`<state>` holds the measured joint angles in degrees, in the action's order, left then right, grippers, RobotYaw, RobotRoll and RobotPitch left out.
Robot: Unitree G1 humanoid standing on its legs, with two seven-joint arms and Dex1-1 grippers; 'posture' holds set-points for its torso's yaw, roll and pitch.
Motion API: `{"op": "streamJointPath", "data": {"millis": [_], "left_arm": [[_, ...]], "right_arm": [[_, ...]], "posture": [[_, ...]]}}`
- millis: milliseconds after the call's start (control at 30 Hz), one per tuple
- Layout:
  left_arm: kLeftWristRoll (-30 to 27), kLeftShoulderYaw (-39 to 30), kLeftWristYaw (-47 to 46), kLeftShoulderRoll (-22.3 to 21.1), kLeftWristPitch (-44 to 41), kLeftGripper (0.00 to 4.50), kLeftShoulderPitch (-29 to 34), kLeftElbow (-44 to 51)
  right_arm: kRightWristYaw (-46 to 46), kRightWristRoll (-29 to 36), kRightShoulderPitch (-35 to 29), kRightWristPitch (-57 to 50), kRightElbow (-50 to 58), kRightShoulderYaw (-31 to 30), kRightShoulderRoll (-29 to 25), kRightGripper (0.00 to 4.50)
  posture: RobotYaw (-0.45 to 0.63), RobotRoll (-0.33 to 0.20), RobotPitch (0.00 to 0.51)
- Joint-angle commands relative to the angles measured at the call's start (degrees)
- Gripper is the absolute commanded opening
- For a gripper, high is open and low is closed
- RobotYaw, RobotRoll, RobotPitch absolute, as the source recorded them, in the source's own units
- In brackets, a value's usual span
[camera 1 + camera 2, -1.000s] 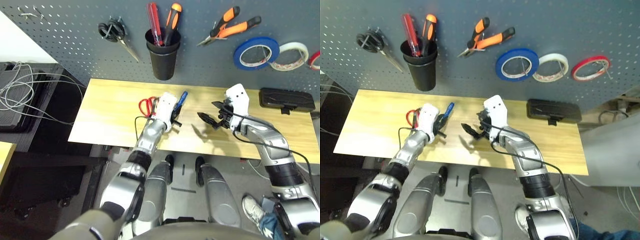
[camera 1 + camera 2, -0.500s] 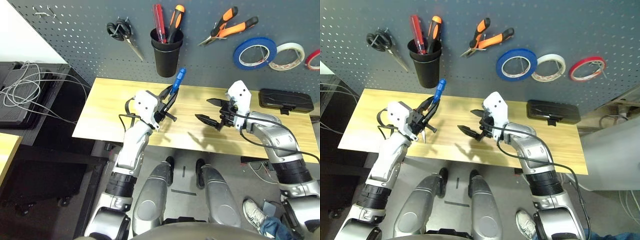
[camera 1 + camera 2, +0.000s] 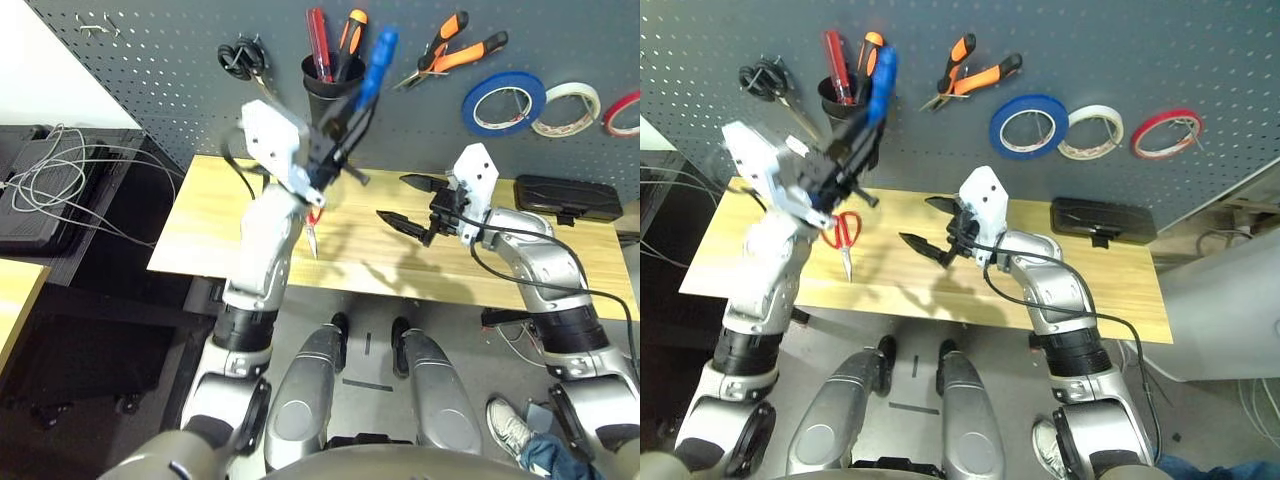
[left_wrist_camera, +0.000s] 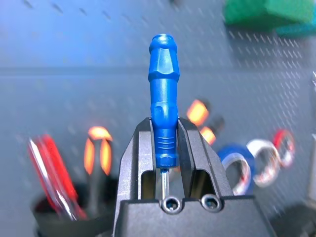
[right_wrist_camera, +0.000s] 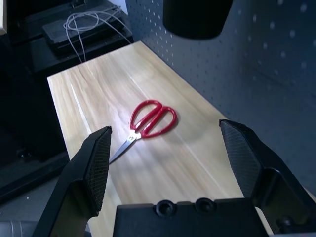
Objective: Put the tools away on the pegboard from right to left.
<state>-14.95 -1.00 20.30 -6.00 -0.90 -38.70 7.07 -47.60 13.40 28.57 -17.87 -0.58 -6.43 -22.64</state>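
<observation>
Pegboard [image 3: 150,70], dark grey and perforated, rises behind a light wooden table [image 3: 220,200]. The left gripper [image 4: 165,148] is raised in front of the board, clamped on the lower part of the blue-handled screwdriver [image 3: 376,62], whose handle points up and away from the wrist, close to the black cup [image 3: 322,88]. That cup already holds a red-handled and an orange-and-black-handled screwdriver. To its right hang the orange-and-black-handled needle-nose pliers [image 3: 455,50] and the blue tape roll [image 3: 503,103], then white and red rolls. The red-handled scissors [image 5: 148,121] lie flat on the table below the cup. The right gripper [image 5: 173,158] hovers well above the table with its jaws spread wide, holding nothing. The step in hand appears to be dropping the screwdriver into the cup. Doing it well likely means turning the tool so one end points down over the cup's mouth, centring it in the free space beside the two handles, lowering it inside, and only then letting go.
</observation>
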Motion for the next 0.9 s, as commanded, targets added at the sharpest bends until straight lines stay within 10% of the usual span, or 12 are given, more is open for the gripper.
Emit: {"op": "streamJointPath", "data": {"millis": [33, 367, 767, 900], "left_arm": [[-2.7, -3.0, -2.2, 0.4, -1.4, 0.52, -3.6, -1.5], [-5.2, -8.4, -5.7, 1.1, 1.7, 0.52, -13.5, -12.7], [-2.7, -4.7, -5.0, 0.9, 1.1, 0.52, -10.3, -13.4], [-2.4, -4.3, -4.7, 0.0, 0.3, 1.87, -9.5, -11.8]], "right_arm": [[-0.5, 0.6, 0.3, -0.1, 0.6, -1.0, 0.7, 4.50], [0.0, 0.9, 0.7, -1.0, 2.1, -0.9, 2.0, 4.50], [1.3, 0.9, 0.4, -1.6, 2.7, -0.5, 2.2, 4.50], [1.4, 0.8, 0.2, -1.7, 2.6, -0.4, 2.0, 4.50]], "posture": [[0.08, 0.000, 0.302], [0.08, 0.000, 0.297], [0.06, 0.000, 0.303], [0.06, 0.000, 0.304]]}}
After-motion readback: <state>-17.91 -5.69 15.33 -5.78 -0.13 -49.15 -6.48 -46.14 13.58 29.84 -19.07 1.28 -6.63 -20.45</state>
